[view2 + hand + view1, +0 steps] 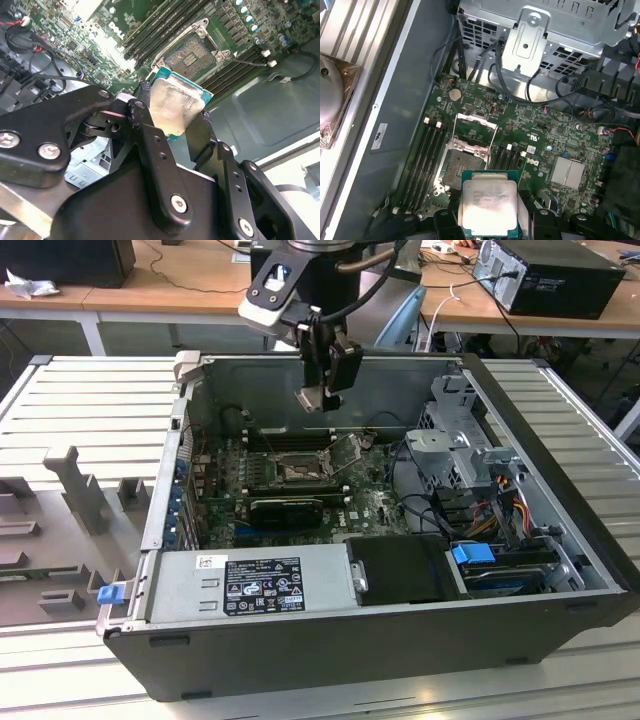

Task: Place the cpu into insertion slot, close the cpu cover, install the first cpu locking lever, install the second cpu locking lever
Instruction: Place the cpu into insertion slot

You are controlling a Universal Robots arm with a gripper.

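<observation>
**Cpu (312, 400) clamped in gripper (318, 400), above bare slot (297, 472)**

Exterior view: hangs in the air inside the open case (400, 650), above the motherboard (220, 502) and well clear of it. Sits a little toward the back wall from the slot, touching nothing below.

Second wrist view: black fingers (150, 140) pressed against two opposite edges of the cpu (172, 107). Pale metal top turned to the camera, green edge showing round it, tilted in the picture.

First wrist view: same grip, cpu (487, 207) flat-on, slot (460, 162) just beyond it. Slot dark and bare inside its silver rim. Cover (476, 118) swung up on its hinge, standing on the side of the slot toward the drive cage (530, 35). Memory slots run along both flanks of the socket.

Writing and labels:
- black label with white print on the power supply (190, 585), facing up
- small white label (379, 136) stuck on the grey case wall
- white lettering printed on the board, second wrist view
- faint print on the cpu top, first wrist view

Print noted, not transcribed.
</observation>
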